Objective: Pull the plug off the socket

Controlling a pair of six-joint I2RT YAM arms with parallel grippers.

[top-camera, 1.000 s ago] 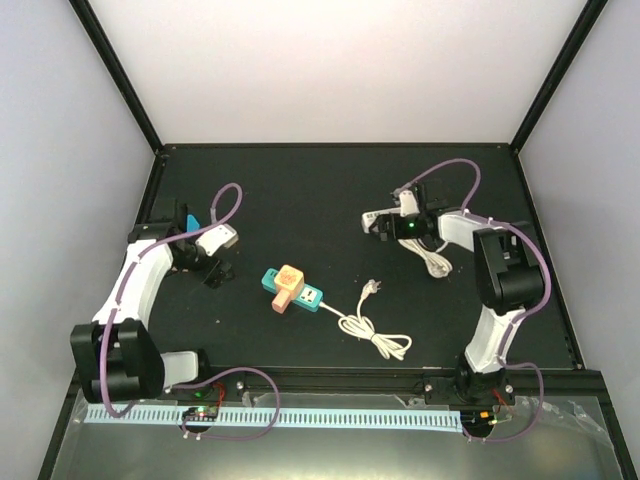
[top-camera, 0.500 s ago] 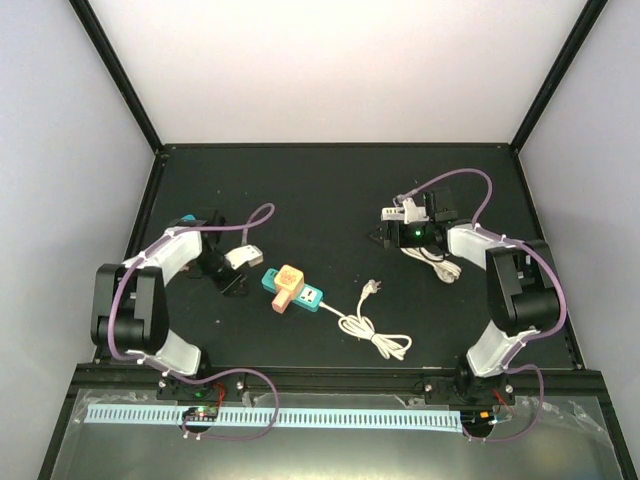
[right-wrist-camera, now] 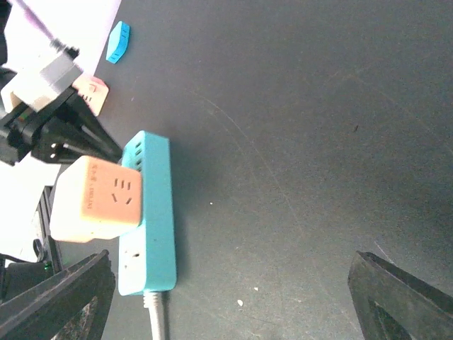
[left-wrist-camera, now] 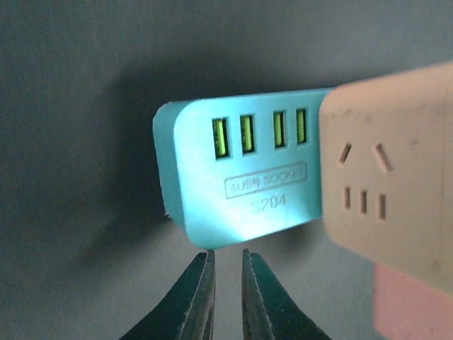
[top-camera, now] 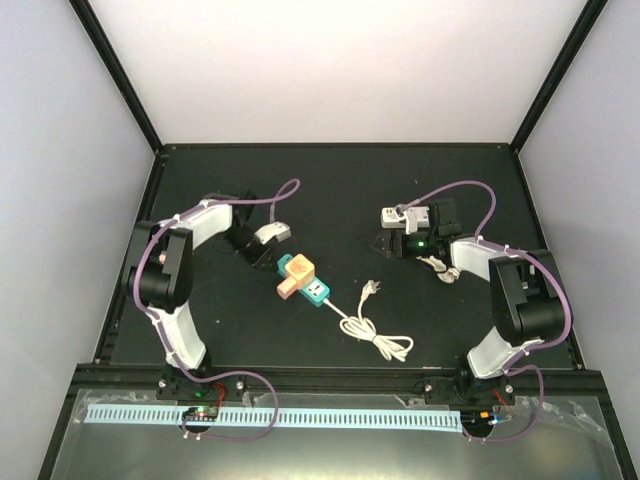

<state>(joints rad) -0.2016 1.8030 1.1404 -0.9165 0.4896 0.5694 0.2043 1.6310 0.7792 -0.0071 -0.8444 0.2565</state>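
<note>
The teal socket strip (top-camera: 312,291) lies mid-table with a peach block plug (top-camera: 294,275) seated in it. My left gripper (top-camera: 268,261) is shut and empty, its tips right at the strip's USB end. In the left wrist view the fingertips (left-wrist-camera: 203,278) sit just below the teal socket (left-wrist-camera: 241,177), with the plug (left-wrist-camera: 396,177) at the right. My right gripper (top-camera: 384,241) stands open to the right of the strip, apart from it. The right wrist view shows the socket (right-wrist-camera: 154,227) and plug (right-wrist-camera: 95,198) lying beyond its wide-spread fingers (right-wrist-camera: 56,301).
The strip's white cable (top-camera: 375,332) coils toward the near edge, its pronged end (top-camera: 370,290) lying loose. A small blue piece (right-wrist-camera: 118,41) rests on the mat behind the left arm. A white cord (top-camera: 440,268) lies under the right arm.
The left gripper swung right to the socket's end and shut. The socket and plug shifted slightly right and turned. The right gripper barely moved.
</note>
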